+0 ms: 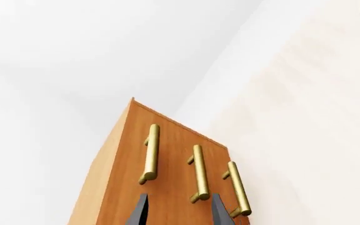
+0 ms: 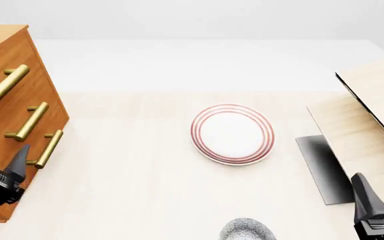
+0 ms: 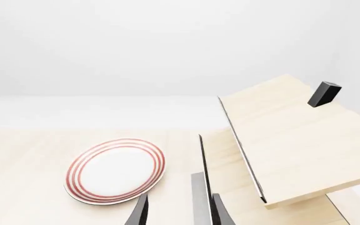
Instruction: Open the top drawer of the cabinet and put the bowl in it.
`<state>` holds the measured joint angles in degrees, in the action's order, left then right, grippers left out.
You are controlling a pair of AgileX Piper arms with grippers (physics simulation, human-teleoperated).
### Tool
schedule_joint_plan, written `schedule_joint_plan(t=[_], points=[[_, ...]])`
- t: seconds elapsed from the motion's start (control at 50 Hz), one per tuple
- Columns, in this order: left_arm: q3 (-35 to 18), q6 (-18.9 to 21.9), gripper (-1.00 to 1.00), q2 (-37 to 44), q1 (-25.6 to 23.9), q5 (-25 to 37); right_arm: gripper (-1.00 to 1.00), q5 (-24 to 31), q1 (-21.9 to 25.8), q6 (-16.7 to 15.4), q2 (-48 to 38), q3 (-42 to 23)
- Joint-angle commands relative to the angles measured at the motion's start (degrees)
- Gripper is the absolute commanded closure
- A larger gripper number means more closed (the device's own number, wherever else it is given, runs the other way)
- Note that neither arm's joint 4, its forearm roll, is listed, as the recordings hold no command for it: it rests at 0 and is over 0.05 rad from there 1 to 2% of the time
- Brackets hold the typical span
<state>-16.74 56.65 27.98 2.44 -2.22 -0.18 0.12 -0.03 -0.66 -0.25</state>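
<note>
The left gripper (image 1: pixel 178 212) hangs just in front of the cabinet (image 2: pixel 8 55), its two dark fingers (image 1: pixel 140 211) spread apart with nothing between them. From the camera on that arm, the fingertips point at the cabinet's face near the lower ends of the three brass handles, not touching any of them. The top drawer (image 1: pixel 130 154) looks shut, flush with the two below it, and its handle (image 1: pixel 151 153) is the leftmost of the three bars in that view.

The right gripper (image 3: pixel 178 211) sits low at the near right corner of the table (image 2: pixel 125 175), fingers likewise apart and empty. Ahead of it are pale wooden boards (image 3: pixel 292 145), tilted and stacked, with a small dark block (image 3: pixel 324 93) resting on the upper one.

The bowl (image 2: pixel 247 230), speckled blue-grey, stands on the table at the very near edge of the front view, partly cut off, between the two arms and well apart from the cabinet. Beyond it, near the middle of the table, lies a flat white plate (image 2: pixel 232 133) with red rings, clear of everything else.
</note>
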Motion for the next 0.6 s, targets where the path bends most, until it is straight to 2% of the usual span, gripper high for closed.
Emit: schedule_joint_plan(t=[0.02, 0.04, 0.12, 0.2, 0.26, 0.5, 0.6], points=[[-1.3, 6.3, -1.0, 2.9, -0.1, -2.8, -1.0, 0.0, 0.0, 0.0, 0.1, 0.0], [-1.0, 8.2, -1.0, 3.8, 0.1, -4.2, -1.0, 0.0, 0.0, 0.0, 0.1, 0.0], [-1.1, 10.6, -1.0, 6.6, -0.7, -6.7, -1.0, 0.0, 0.0, 0.0, 0.1, 0.0], [0.4, 14.9, -1.0, 9.7, -0.2, -11.2, -1.0, 0.0, 0.0, 0.0, 0.1, 0.0], [-0.9, 14.9, -1.0, 11.4, -0.7, -11.5, -1.0, 0.0, 0.0, 0.0, 0.1, 0.0], [0.2, 21.6, -1.0, 16.6, 0.9, -18.4, -1.0, 0.0, 0.0, 0.0, 0.1, 0.0], [-0.9, 22.0, -1.0, 18.0, 1.2, -18.7, -1.0, 0.0, 0.0, 0.0, 0.1, 0.0]])
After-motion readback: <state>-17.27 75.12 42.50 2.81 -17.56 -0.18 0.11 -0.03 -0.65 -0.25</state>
